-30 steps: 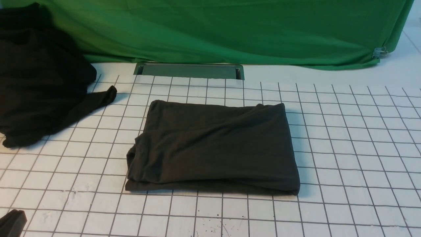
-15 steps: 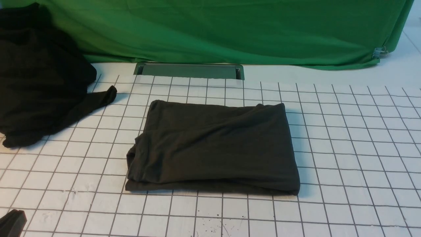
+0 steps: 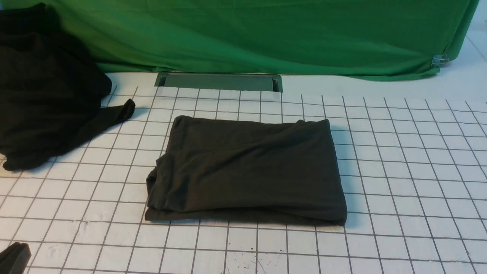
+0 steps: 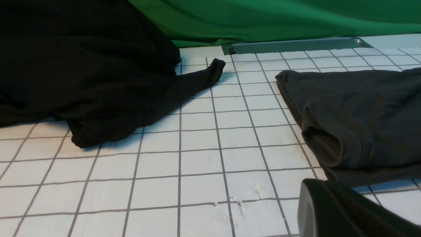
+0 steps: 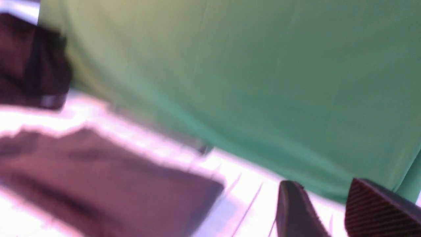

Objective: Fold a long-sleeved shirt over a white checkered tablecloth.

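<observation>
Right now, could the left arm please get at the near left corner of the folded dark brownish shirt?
Probably yes: only bare white checkered tablecloth separates the left hand from the folded dark brownish shirt.

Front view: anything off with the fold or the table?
Mostly tidy. The long-sleeved shirt lies folded as a rough rectangle, but its left edge bulges in loose layers instead of a flat line. A black garment sits crumpled at far left, one end trailing onto the white checkered tablecloth. Nothing spilled.
</observation>
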